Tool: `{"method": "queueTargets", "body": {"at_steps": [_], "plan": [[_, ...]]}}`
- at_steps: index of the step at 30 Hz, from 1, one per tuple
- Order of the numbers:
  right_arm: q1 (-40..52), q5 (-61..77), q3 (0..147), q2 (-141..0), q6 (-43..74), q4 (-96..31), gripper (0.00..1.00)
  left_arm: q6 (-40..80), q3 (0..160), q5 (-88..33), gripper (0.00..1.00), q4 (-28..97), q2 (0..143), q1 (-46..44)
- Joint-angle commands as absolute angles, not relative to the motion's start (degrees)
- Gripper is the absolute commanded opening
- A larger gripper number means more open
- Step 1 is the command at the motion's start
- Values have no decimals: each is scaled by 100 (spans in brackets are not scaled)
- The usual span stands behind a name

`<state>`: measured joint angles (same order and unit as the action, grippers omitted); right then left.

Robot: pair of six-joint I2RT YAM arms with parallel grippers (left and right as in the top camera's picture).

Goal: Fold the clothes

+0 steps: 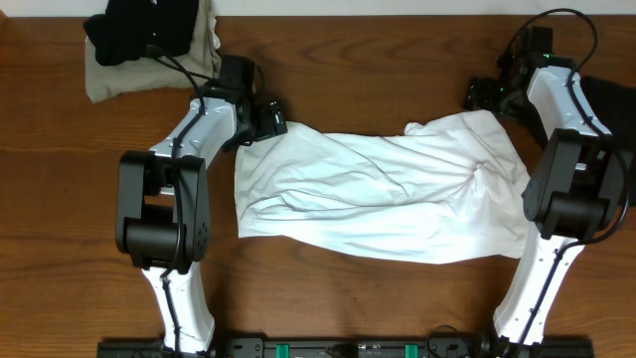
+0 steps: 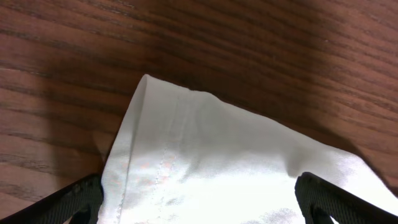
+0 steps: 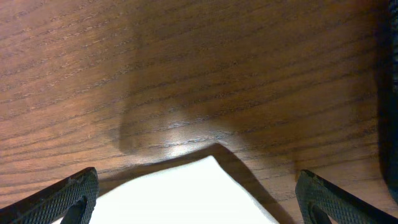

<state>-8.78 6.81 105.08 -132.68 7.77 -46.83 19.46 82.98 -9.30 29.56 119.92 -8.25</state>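
A white shirt (image 1: 378,189) lies wrinkled across the middle of the wooden table. My left gripper (image 1: 270,121) hovers at its far left corner and is open. In the left wrist view a hemmed corner of the white shirt (image 2: 205,155) lies between the two black fingertips (image 2: 71,200), which stand wide apart. My right gripper (image 1: 483,96) is open at the shirt's far right corner. In the right wrist view the tip of the shirt (image 3: 186,193) sits between the spread fingertips (image 3: 336,198). Neither gripper holds the cloth.
A black garment (image 1: 139,30) lies on a khaki one (image 1: 111,78) in the far left corner. Another dark cloth (image 1: 608,97) shows at the right edge behind the right arm. Both arm bases stand at the near edge.
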Motion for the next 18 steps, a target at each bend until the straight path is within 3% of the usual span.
{"method": "queueTargets", "body": {"at_steps": [1, 5, 9, 13, 18], "plan": [[-856, 762, 10613, -13338, 674, -4670, 99, 1955, 8355, -991, 98, 2952, 12121, -799], [-843, 797, 10613, -13408, 676, -4700, 93, 1955, 8355, -991, 91, 2971, 12121, -799], [-784, 766, 10608, -13513, 676, -4814, 64, 1955, 8355, -991, 84, 2989, 12121, -801], [-757, 613, 10606, -13515, 681, -4906, 49, 1955, 8355, -991, 76, 3000, 12121, -801], [-760, 290, 10606, -13515, 810, -5030, 24, 1955, 8355, -987, 56, 3028, 12121, -799]]}}
